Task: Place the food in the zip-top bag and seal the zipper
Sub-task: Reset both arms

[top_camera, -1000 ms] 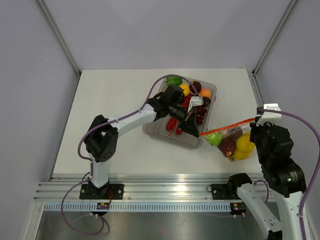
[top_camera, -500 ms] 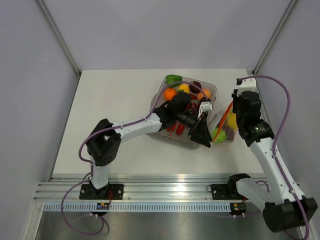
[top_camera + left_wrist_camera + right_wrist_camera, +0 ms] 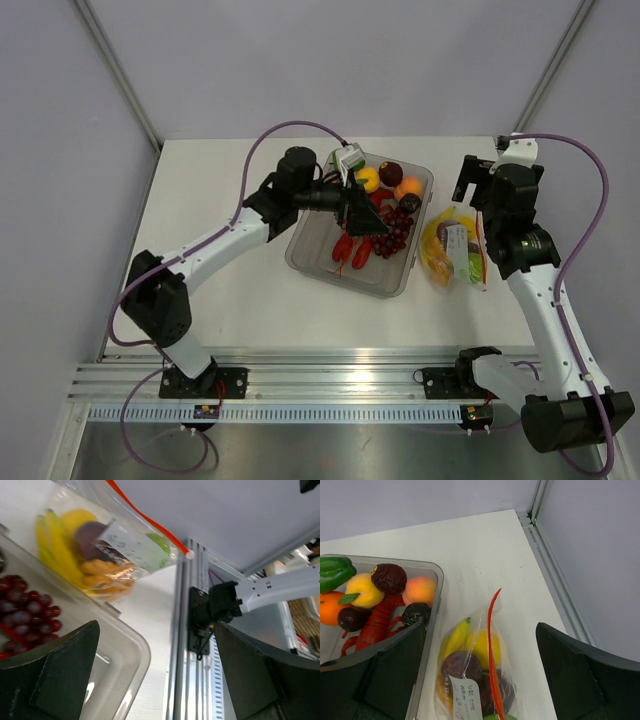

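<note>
Both pincers stand spread wide and empty. The left gripper [image 3: 157,645] hangs over the clear tray [image 3: 391,286], and its wrist view shows tray, table, the bag and part of the other arm around its two dark fingers [image 3: 65,672]. The right gripper [image 3: 481,635] is held above the table's far right part and grips nothing. Its camera looks down on the zip-top bag [image 3: 470,680] and the tray's right end. The bag lies on the white table [image 3: 220,220] just right of the tray, close against its long wall — whether they touch I cannot tell. Through the clear plastic can be seen bananas [image 3: 55,550], a dark red fruit [image 3: 457,665], a round yellow fruit [image 3: 482,647], something green [image 3: 160,542] and a white label [image 3: 467,700]. The zipper [image 3: 490,650] runs as one thin orange-red line along the bag, on the side away from the tray in the top view. Whether it is pressed shut along its full length cannot be made out. Loose in the tray are purple grapes [image 3: 395,228], a red lobster [image 3: 375,622], a green pepper [image 3: 332,572], an orange [image 3: 330,607], a yellow fruit with a leaf [image 3: 362,590], a peach-coloured fruit [image 3: 420,590] and a wrinkled dark red fruit [image 3: 390,577].
</note>
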`<act>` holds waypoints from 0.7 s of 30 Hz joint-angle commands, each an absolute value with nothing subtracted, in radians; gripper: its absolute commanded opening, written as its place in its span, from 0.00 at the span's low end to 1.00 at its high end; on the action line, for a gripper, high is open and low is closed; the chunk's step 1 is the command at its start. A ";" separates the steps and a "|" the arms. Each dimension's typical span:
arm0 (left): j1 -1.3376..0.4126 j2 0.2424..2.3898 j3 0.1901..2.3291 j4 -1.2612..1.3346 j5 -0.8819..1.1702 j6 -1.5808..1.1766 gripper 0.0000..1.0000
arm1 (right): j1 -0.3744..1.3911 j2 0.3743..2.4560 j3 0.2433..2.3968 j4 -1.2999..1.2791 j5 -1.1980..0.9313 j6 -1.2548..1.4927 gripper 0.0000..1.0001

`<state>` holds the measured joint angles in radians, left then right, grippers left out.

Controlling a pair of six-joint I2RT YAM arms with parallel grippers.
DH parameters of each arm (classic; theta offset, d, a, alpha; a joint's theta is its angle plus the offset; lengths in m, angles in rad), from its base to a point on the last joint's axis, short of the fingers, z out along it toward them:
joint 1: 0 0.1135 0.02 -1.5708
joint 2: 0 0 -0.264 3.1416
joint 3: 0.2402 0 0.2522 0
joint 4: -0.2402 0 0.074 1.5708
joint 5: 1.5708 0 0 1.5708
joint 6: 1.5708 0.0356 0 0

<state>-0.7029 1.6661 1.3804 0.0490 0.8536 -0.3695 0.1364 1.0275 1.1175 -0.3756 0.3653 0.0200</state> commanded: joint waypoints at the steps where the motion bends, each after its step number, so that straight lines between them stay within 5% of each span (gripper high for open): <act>1: -0.690 1.559 1.370 -0.024 0.758 -0.279 0.99 | 0.135 0.988 1.177 -0.466 0.374 0.101 1.00; 10: -0.680 1.436 1.313 -0.142 0.559 -0.199 0.99 | 0.135 0.988 1.295 -0.701 0.301 0.132 0.99; 21: -0.657 1.264 1.246 -0.265 0.212 -0.167 0.99 | 0.135 0.940 1.295 -0.785 0.451 0.158 0.99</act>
<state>-0.6628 1.3434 1.2682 -0.2649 0.3508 -0.2066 0.1364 0.9882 1.2900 -0.7631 0.3954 0.1398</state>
